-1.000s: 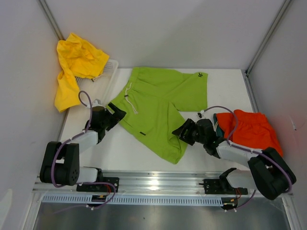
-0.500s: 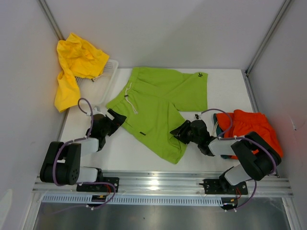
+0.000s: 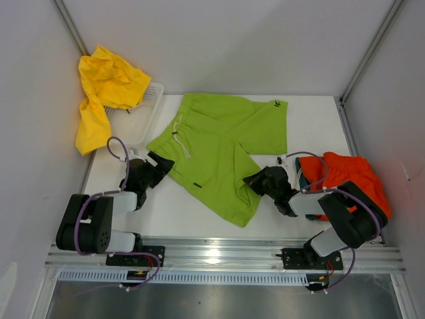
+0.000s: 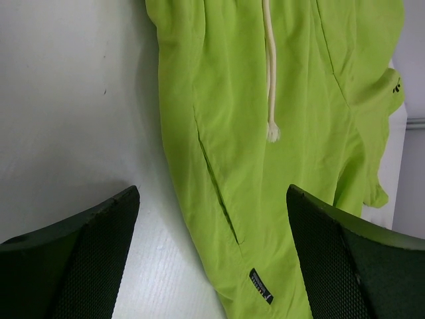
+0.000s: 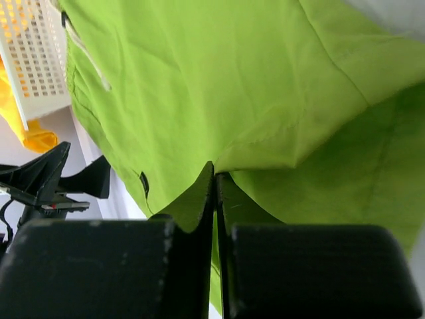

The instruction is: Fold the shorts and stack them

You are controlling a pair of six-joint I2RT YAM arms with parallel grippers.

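Observation:
Lime green shorts (image 3: 219, 143) lie spread on the white table, waist and pale drawstring (image 4: 269, 80) to the left, one leg reaching toward the front. My right gripper (image 3: 251, 181) is shut on the hem of that near leg, the fabric (image 5: 279, 100) pinched between its fingertips. My left gripper (image 3: 163, 167) is open at the shorts' left side seam, its fingers (image 4: 73, 252) low over the table and straddling the cloth edge by a small dark label (image 4: 260, 286). Orange-red shorts (image 3: 348, 179) lie folded at the right. Yellow shorts (image 3: 103, 93) hang over the basket.
A white plastic basket (image 3: 143, 116) stands at the table's back left corner, also in the right wrist view as a white basket (image 5: 33, 60). Grey walls enclose the table on three sides. A metal rail (image 3: 219, 252) runs along the front edge.
My right gripper has closed on the hem of the green shorts' near leg. My left gripper has shifted slightly toward the shorts' left edge, still open.

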